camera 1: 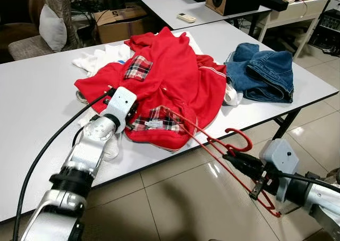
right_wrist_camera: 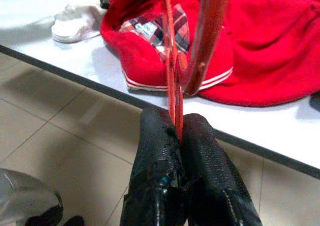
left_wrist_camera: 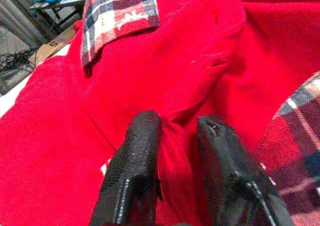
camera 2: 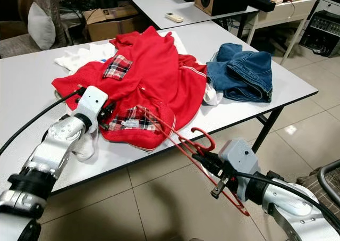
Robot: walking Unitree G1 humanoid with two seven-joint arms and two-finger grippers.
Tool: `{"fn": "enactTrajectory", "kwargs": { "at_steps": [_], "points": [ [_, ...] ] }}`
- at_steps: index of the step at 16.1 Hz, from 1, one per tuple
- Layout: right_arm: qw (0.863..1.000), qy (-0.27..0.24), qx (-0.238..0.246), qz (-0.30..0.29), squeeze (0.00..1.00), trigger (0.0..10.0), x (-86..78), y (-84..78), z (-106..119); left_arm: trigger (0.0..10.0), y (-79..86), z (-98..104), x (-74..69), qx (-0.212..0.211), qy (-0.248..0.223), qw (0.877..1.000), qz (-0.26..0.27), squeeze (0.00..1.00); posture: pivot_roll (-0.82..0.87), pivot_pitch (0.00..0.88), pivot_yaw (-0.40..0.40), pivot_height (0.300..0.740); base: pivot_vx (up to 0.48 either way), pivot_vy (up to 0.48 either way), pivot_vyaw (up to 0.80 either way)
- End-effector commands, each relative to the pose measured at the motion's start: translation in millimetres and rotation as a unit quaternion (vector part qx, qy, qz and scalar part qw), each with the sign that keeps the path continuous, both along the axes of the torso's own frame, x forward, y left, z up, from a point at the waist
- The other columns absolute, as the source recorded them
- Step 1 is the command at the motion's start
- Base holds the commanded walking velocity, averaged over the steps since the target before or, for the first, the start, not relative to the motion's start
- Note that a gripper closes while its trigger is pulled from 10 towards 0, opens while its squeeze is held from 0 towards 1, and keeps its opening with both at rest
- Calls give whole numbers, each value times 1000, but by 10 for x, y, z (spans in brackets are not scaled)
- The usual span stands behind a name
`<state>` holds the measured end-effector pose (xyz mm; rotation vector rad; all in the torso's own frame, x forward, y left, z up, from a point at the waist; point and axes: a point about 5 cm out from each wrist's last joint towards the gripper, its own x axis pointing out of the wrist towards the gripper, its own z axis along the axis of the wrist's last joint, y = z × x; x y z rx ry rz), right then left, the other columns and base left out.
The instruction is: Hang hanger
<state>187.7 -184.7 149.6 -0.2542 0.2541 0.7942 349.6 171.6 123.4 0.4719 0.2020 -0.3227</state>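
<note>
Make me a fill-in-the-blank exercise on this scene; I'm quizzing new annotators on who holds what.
1. The right gripper has its jaws shut on the red ____.
2. The left gripper pinches a fold of the red shirt, whose collar lining is ____ patterned.
3. Beside the shirt on the white table lies a pair of folded blue ____.
4. One end of the hanger reaches into the shirt's ____ opening.

Missing words: hanger; plaid; jeans; collar

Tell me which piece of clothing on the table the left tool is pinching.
The red shirt with plaid trim, spread mid-table. The left tool pinches a fold of it; the folded blue jeans and white cloth lie untouched.
</note>
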Motion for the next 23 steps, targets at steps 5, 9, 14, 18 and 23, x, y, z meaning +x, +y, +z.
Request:
{"fn": "enactTrajectory", "kwargs": {
  "at_steps": [5,9,14,18,23],
  "points": [
    [1000,8,0,17,0,10000,-59,-4,49,0,109,-2,81,42,6,999,20,0,-126,0,61,740,0,0,0],
    [1000,18,0,14,0,10000,-94,-39,51,0,155,168,139,32,-36,999,22,0,-132,0,62,740,0,0,0],
    [996,62,57,-30,0,10000,-116,-24,-91,0,64,751,51,-62,-162,985,-8,0,-124,0,62,740,0,0,0],
    [986,85,128,-64,0,10000,-90,-13,-138,0,22,987,-122,-73,-205,975,-36,0,-114,0,50,740,0,0,0],
    [983,120,141,-15,0,10000,-197,54,-170,0,-125,977,-207,-56,-199,976,-72,0,-115,0,46,740,0,0,0]
  ]
}}
